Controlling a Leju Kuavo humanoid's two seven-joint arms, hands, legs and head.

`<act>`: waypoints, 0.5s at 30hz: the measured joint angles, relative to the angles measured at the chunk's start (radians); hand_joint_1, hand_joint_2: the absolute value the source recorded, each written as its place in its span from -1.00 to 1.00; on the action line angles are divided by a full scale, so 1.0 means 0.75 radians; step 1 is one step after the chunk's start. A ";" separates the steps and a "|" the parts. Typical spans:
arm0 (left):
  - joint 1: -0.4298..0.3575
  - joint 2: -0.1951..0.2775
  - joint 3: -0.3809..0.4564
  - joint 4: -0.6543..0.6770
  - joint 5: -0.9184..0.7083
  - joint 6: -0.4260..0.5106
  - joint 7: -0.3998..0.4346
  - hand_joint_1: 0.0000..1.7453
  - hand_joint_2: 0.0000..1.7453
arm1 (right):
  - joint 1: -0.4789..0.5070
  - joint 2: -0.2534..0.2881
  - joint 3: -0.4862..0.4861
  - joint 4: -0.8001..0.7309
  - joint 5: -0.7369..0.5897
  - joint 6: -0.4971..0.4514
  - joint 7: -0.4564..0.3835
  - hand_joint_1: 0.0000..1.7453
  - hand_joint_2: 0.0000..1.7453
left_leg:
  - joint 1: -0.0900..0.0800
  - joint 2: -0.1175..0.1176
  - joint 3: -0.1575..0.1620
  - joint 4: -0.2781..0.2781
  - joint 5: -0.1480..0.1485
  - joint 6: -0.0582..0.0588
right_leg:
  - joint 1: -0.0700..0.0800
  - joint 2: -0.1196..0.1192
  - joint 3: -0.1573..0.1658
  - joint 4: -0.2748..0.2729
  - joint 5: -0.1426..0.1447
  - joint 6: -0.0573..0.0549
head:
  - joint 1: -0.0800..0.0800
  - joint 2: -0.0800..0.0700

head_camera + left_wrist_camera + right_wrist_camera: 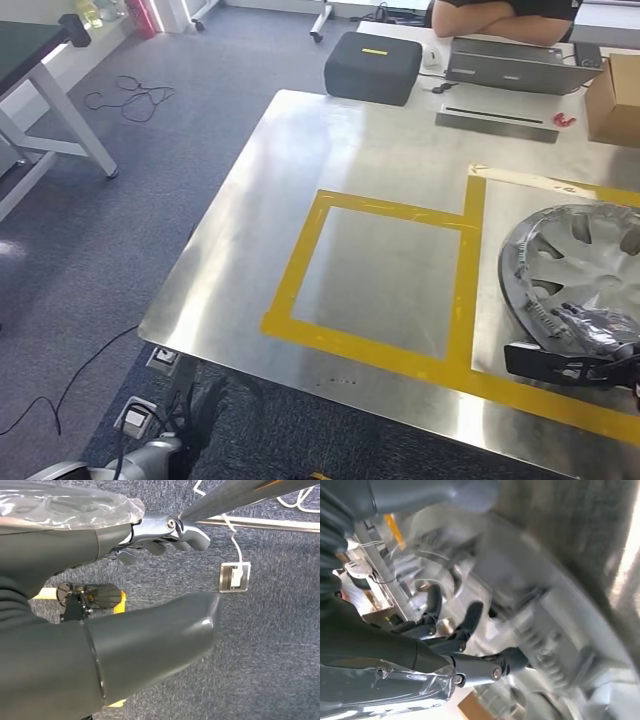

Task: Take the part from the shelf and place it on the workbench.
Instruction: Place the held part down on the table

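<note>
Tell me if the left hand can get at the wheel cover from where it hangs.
Probably not: the left hand hangs below the workbench edge, and the wheel cover lies far across it.

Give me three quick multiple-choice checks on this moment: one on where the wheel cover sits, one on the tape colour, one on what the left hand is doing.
1. Where is the wheel cover?
A. On the floor
B. On the workbench, right of the empty taped square
C. On top of the dark case

2. What colour is the tape marking the squares?
A. Red
B. Blue
C. Yellow

3. What is the left hand holding?
A. Nothing
B. The wheel cover
C. A cardboard box

Key: 1 B, the head view shows it lying on the metal top in the right-hand taped area, with the right hand at its near rim. 2 C, the stripes are plainly yellow. 3 A, the left wrist view shows it hanging over carpet with nothing in its fingers.
</note>
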 joint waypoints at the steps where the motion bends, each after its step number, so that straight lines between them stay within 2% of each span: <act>1: 0.000 0.000 0.000 0.000 -0.002 0.000 0.000 -1.00 -1.00 | -0.005 -0.005 0.013 0.004 -0.006 0.002 0.002 -1.00 -1.00 | 0.000 -0.001 0.000 0.000 0.000 0.000 | 0.000 -0.001 0.000 -0.001 0.000 0.000 | 0.000 0.000; 10: 0.003 0.000 0.000 0.001 -0.003 -0.002 0.005 -1.00 -1.00 | -0.010 -0.029 0.069 0.020 -0.039 -0.001 0.015 -1.00 -1.00 | 0.000 -0.006 -0.001 -0.003 0.000 0.000 | 0.000 -0.006 0.001 -0.006 -0.001 0.001 | 0.000 0.000; 15: 0.002 0.000 0.000 0.001 -0.003 -0.002 0.004 -1.00 -1.00 | -0.011 -0.033 0.069 0.021 -0.058 -0.078 0.000 -1.00 -1.00 | 0.001 -0.005 0.001 -0.004 0.000 0.000 | 0.001 -0.005 0.003 -0.006 -0.001 0.001 | 0.000 0.000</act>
